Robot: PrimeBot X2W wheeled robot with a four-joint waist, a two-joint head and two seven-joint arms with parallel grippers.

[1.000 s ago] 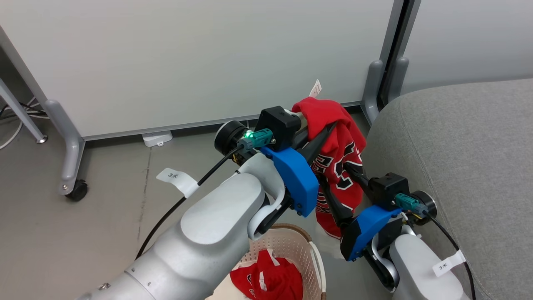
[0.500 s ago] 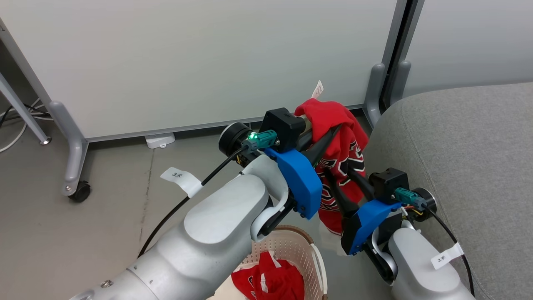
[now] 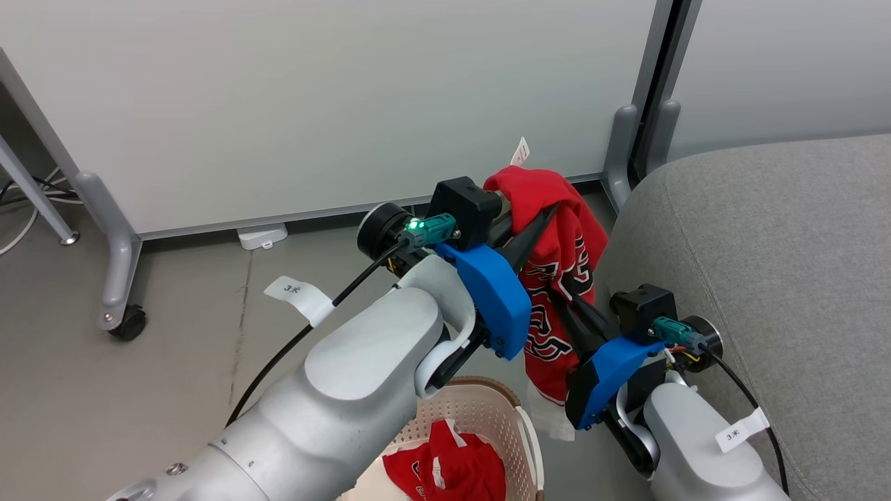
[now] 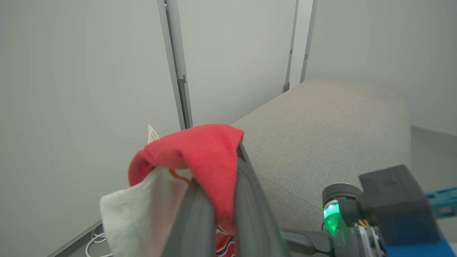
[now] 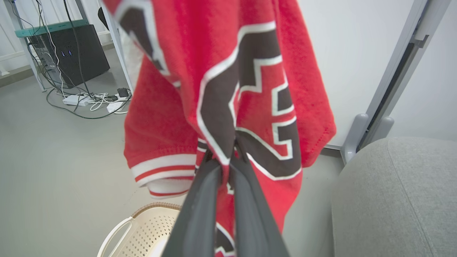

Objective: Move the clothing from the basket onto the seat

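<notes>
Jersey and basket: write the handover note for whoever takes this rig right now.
Left gripper: shut on the top fold of the jersey.
Right gripper: shut on the jersey lower down, at the numbers.
The jersey hangs between them, beside the sofa, not on it.
The shorts lie in the basket.
Done: jersey out of the basket.
To do: lay it on the sofa, then fetch the shorts.

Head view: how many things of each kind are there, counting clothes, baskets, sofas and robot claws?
Red garments: 2, jersey and shorts
Basket: 1
Sofa: 1
Grippers: 2, left gripper and right gripper
Total: 6
</notes>
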